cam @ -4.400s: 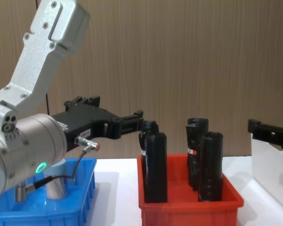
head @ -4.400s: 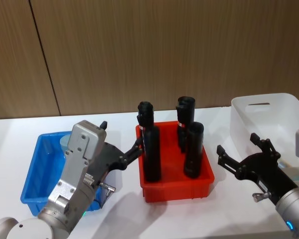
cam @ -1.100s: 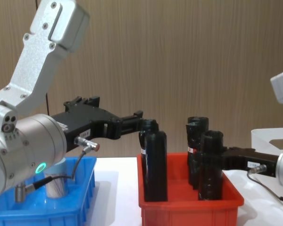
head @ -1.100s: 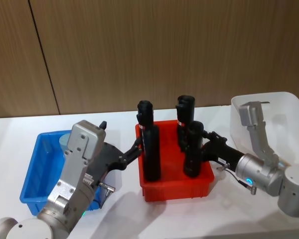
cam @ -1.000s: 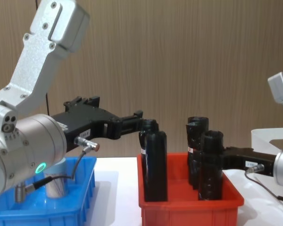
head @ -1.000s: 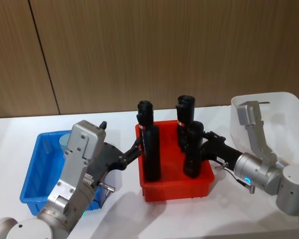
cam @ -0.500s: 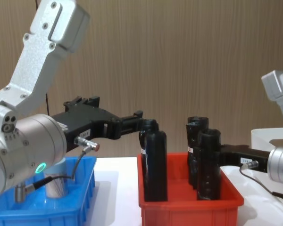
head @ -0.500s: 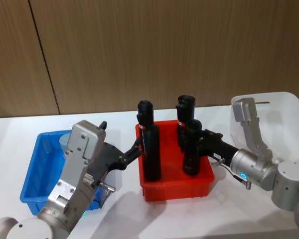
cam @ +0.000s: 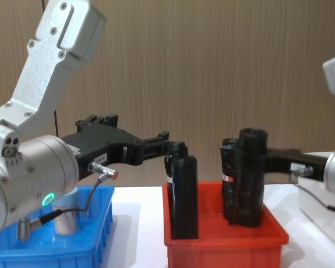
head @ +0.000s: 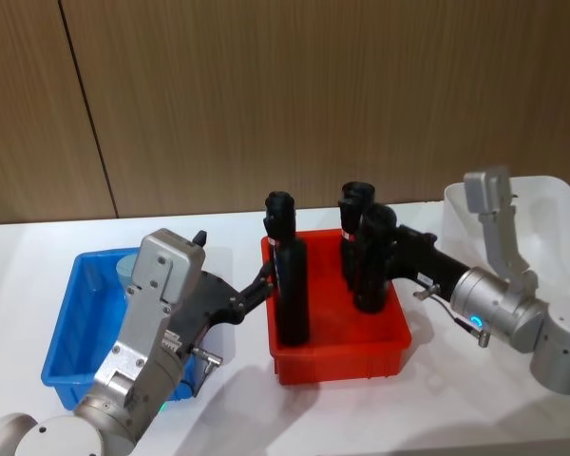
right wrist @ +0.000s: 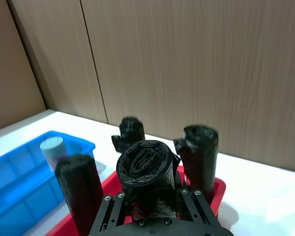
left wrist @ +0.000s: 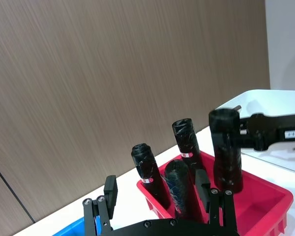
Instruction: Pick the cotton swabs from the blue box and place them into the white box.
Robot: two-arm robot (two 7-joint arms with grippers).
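While the right gripper (head: 378, 249) clasps a roll of black plastic bags over the red plastic bin (head: 339, 357), the pale-lidded clear cotton swab jar (head: 126, 266) stands upright in the shallow blue plastic box (head: 64, 334) beside the spread-fingered left gripper (head: 256, 283), the nearer one.

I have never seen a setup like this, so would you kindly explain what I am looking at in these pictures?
This is a two-armed robot at a white table. Two pictures come from its head and chest, two from cameras on its wrists. On the table stand a blue box holding a cotton swab jar, a red bin of black plastic bag rolls, and a white box. The right hand is shut on one black roll, raised slightly. The left hand hovers open between the blue box and the red bin.
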